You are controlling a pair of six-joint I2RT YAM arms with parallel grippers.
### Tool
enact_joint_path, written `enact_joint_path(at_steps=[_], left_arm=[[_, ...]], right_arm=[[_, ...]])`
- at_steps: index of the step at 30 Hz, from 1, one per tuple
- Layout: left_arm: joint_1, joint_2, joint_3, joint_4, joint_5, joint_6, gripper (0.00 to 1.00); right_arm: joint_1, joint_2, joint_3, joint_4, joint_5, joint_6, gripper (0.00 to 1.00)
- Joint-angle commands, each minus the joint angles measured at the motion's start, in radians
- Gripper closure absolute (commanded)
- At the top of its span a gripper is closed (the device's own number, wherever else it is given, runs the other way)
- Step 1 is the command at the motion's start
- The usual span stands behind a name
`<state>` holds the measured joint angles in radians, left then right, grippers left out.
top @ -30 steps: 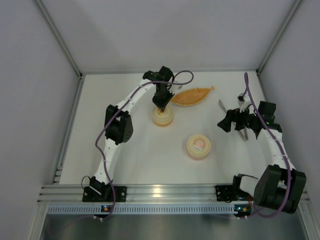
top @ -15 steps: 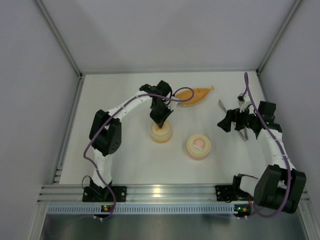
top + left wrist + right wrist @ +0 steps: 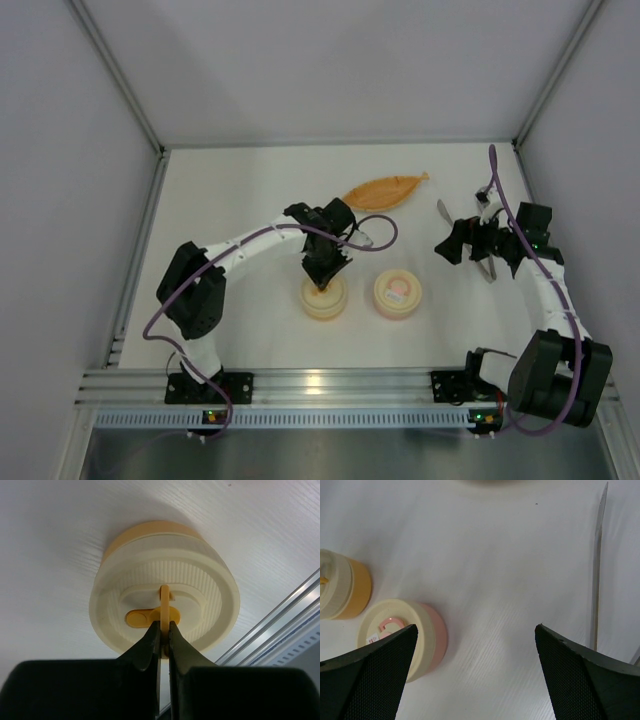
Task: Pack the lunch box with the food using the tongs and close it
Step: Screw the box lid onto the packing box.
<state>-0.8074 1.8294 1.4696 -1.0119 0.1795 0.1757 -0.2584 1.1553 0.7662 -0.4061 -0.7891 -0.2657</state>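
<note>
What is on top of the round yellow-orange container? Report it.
A cream ribbed plastic lid covers the round yellow-orange container. The left tool is shut on the lid's upright yellow tab. The lid hides whatever is inside.

My left gripper (image 3: 164, 639) sits atop the lunch box (image 3: 324, 300); the second tub (image 3: 397, 293) is just beside it at three o'clock. The leaf-shaped dish (image 3: 385, 190) lies at one o'clock, the tongs (image 3: 596, 570) at two.
</note>
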Motion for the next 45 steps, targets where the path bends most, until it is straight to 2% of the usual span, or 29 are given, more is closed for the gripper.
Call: enact_joint_path(at_steps=[1, 11, 32, 33, 37, 45], left_arm=[[0.010, -0.054, -0.049, 0.068, -0.100, -0.041, 1.00], [-0.006, -0.064, -0.196, 0.202, -0.146, -0.054, 1.00], [-0.078, 0.050, -0.287, 0.300, -0.155, -0.053, 1.00], [-0.078, 0.056, -0.288, 0.303, -0.150, -0.051, 0.89], [-0.078, 0.073, -0.298, 0.311, -0.137, -0.054, 0.70], [-0.078, 0.100, -0.318, 0.326, -0.129, -0.054, 0.58]], right_arm=[[-0.007, -0.011, 0.008, 0.067, -0.029, 0.011, 0.01], [-0.007, -0.006, 0.004, 0.072, -0.021, 0.006, 0.00], [-0.007, 0.009, 0.007, 0.072, -0.019, 0.000, 0.01], [-0.007, 0.009, 0.007, 0.072, -0.019, 0.000, 0.01], [-0.007, 0.006, 0.008, 0.072, -0.019, -0.003, 0.01], [-0.007, 0.009, 0.012, 0.073, -0.019, -0.004, 0.01]])
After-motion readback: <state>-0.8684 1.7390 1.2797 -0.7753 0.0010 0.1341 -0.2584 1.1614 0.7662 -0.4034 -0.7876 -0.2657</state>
